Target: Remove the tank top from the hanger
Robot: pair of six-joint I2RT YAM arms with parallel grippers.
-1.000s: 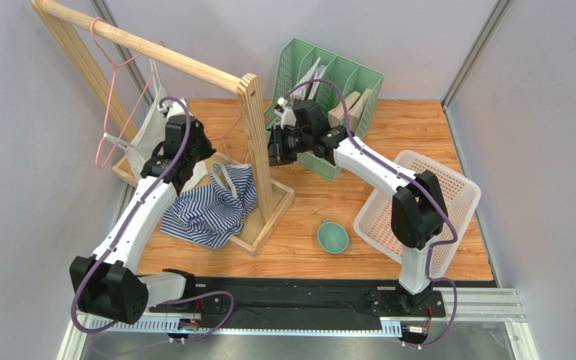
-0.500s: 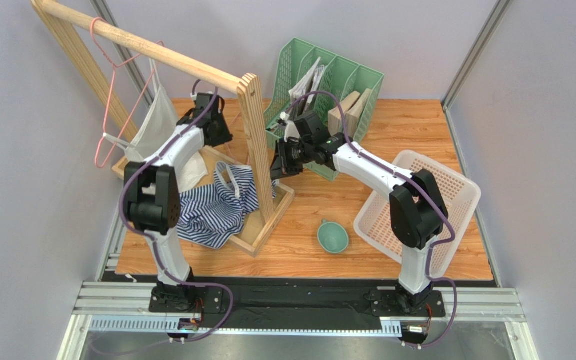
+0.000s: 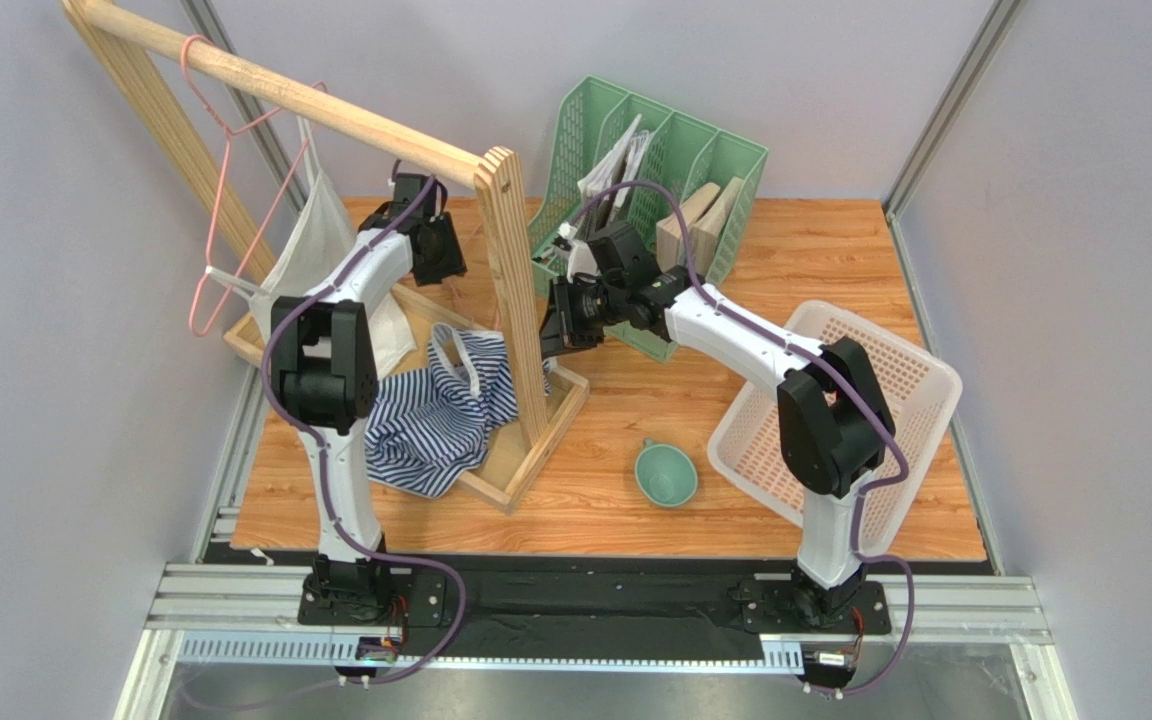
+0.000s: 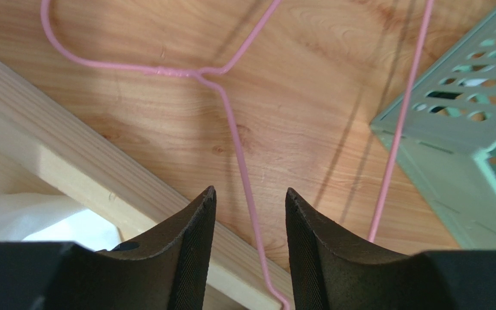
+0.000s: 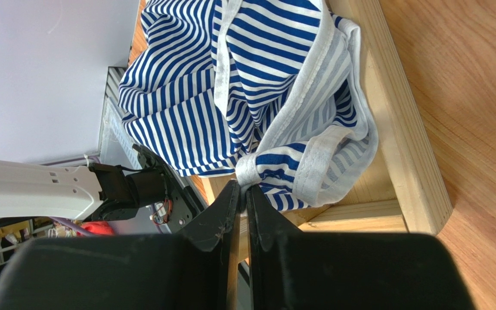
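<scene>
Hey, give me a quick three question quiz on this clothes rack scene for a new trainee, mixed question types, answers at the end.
1. True or false: the left pincer is shut.
2. Where does the striped tank top lie? A in a drawer; B on the wooden rack's base; C on a chair.
3. Fill in: the wire hanger on the rail is ____ in colour.
Key: 1 false, it is open; 2 B; 3 pink.
</scene>
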